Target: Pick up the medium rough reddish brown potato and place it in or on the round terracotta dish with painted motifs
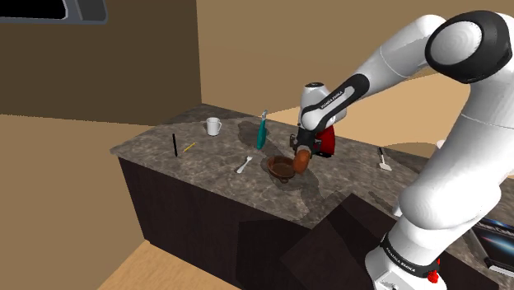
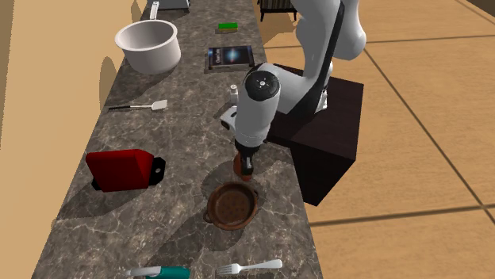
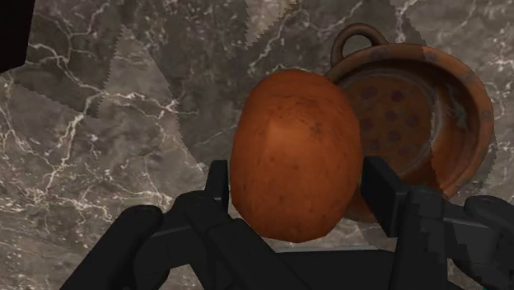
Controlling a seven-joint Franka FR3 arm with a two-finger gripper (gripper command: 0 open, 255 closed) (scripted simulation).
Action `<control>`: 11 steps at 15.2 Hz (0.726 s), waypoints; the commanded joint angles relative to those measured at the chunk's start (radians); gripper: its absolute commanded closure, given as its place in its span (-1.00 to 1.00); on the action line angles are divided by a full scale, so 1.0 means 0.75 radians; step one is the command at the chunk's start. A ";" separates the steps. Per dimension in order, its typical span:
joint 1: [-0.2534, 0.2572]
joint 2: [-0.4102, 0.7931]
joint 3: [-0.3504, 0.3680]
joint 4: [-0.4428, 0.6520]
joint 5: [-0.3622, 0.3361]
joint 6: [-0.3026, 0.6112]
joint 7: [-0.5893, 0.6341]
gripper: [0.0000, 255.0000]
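Potato (image 3: pixel 295 156) sits clamped between my two fingers (image 3: pixel 216 185), gripped at its sides. My arm (image 1: pixel 445 181) arches out from the stand (image 1: pixel 329 239) over the counter (image 1: pixel 165 152), wrist bent so the gripper (image 3: pixel 296 188) points down, potato hanging just beside the dish (image 3: pixel 461 107).

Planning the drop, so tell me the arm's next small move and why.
Probably shift the potato sideways until it hangs over the dish. The gripper is shut on the potato above the countertop, and the dish lies just beside it, not yet beneath, so releasing here would likely miss.
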 commanded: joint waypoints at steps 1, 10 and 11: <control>0.021 0.064 0.015 0.097 -0.003 -0.040 0.034 1.00; 0.090 0.315 0.033 0.408 -0.038 -0.118 0.127 1.00; 0.091 0.328 0.031 0.406 -0.044 -0.104 0.133 1.00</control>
